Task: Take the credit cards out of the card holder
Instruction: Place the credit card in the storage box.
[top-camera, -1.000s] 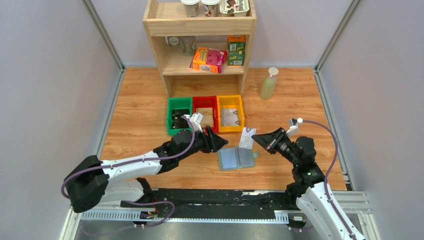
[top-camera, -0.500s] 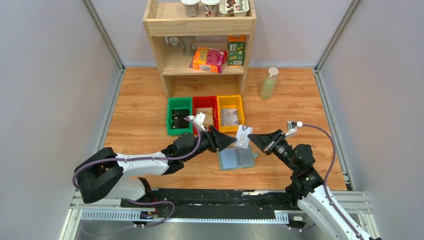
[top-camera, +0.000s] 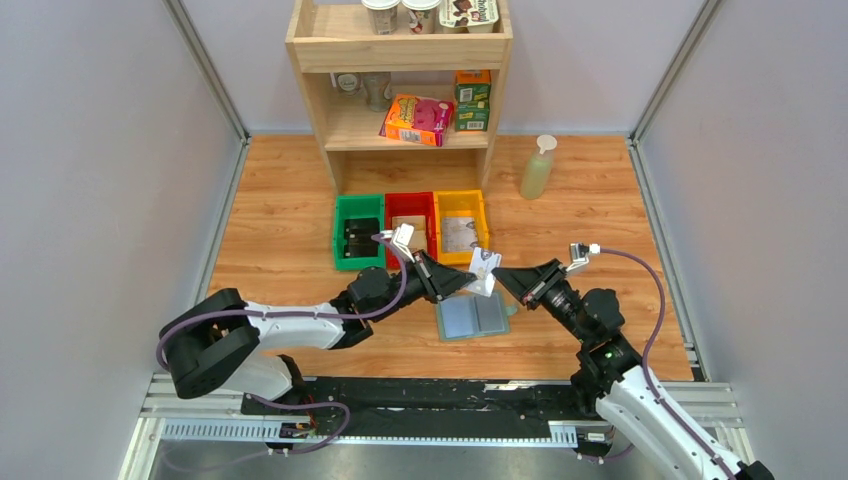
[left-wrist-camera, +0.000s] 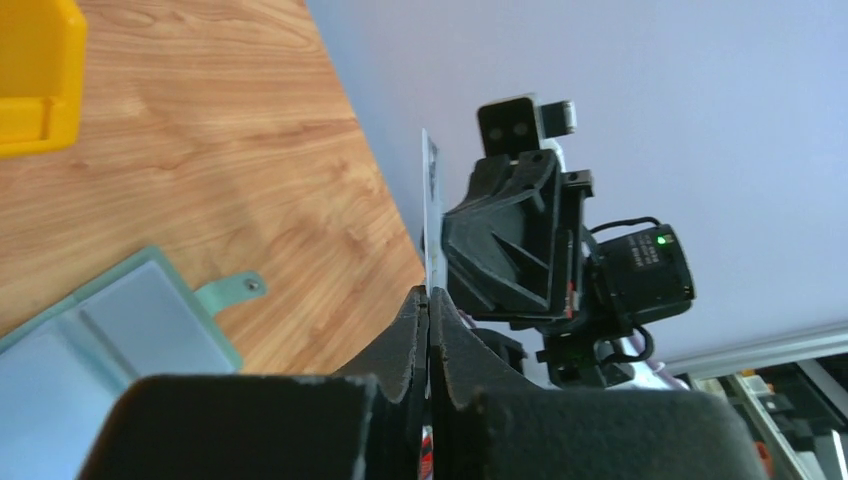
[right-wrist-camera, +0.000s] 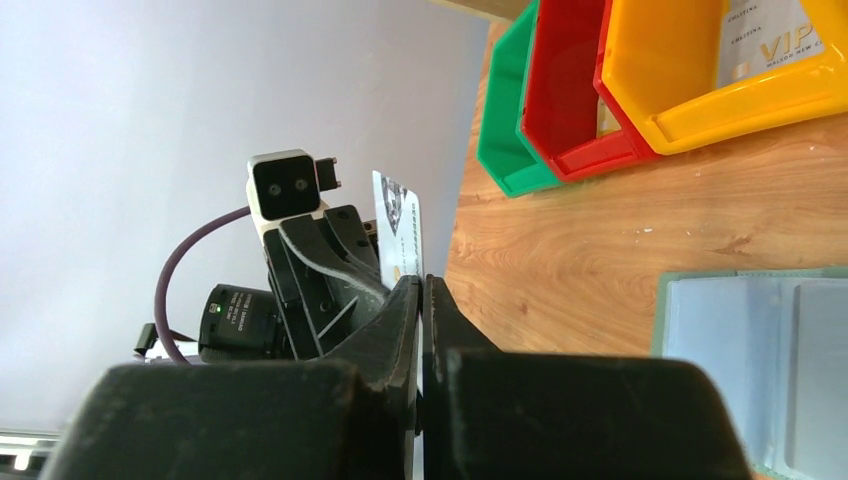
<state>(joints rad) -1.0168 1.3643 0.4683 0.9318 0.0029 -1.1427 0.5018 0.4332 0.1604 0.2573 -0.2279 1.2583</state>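
A pale printed credit card (top-camera: 484, 266) hangs in the air above the table, pinched from both sides. My left gripper (top-camera: 472, 278) is shut on its left edge and my right gripper (top-camera: 496, 274) is shut on its right edge. In the left wrist view the credit card (left-wrist-camera: 431, 205) stands edge-on out of the left gripper (left-wrist-camera: 428, 296). The right wrist view shows the credit card (right-wrist-camera: 398, 238) rising from the right gripper (right-wrist-camera: 421, 287). The card holder (top-camera: 473, 316) lies open and flat just below them, its pale blue-grey slots facing up.
Green (top-camera: 357, 215), red (top-camera: 410, 205) and yellow (top-camera: 460, 203) bins stand in a row behind the grippers, each with a card inside. A wooden shelf (top-camera: 400, 50) with boxes and cups stands at the back. A spray bottle (top-camera: 537, 168) is at the back right.
My left arm reached right to the card and its open jaws closed on it. The right arm carried the card slightly left and away.
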